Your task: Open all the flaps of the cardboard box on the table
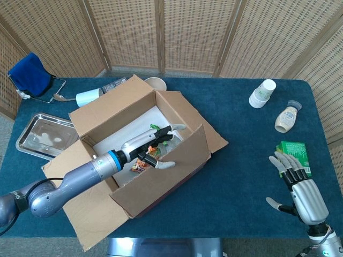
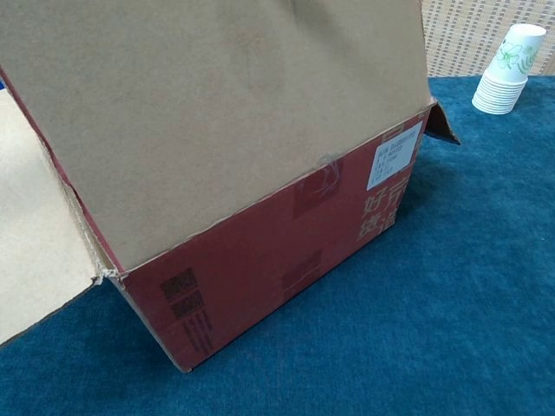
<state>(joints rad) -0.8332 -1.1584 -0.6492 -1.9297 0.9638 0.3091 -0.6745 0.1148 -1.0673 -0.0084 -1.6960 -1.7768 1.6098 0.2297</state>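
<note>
left hand point(image 1: 155, 150) | behind raised flap point(image 2: 217, 113) | grip seemingly hidden, chest view

1. I see my left hand point(image 1: 153, 149) reaching into the open brown cardboard box point(image 1: 123, 110) on the blue cloth-covered table point(image 1: 241, 144), fingers stretched against the raised near flap point(image 1: 166, 171).
2. Colourful packets point(image 1: 140, 165) lie inside.
3. My right hand point(image 1: 297, 187) hovers with fingers spread, just beside a green carton point(image 1: 293, 151).

cardboard box point(image 1: 177, 160): matt brown card, red printed side | table point(image 1: 241, 176): blue napped cloth | tray point(image 1: 32, 140): shiny metal | cup stack point(image 2: 507, 78): paper | right hand point(image 1: 300, 190): glossy grey plastic
</note>
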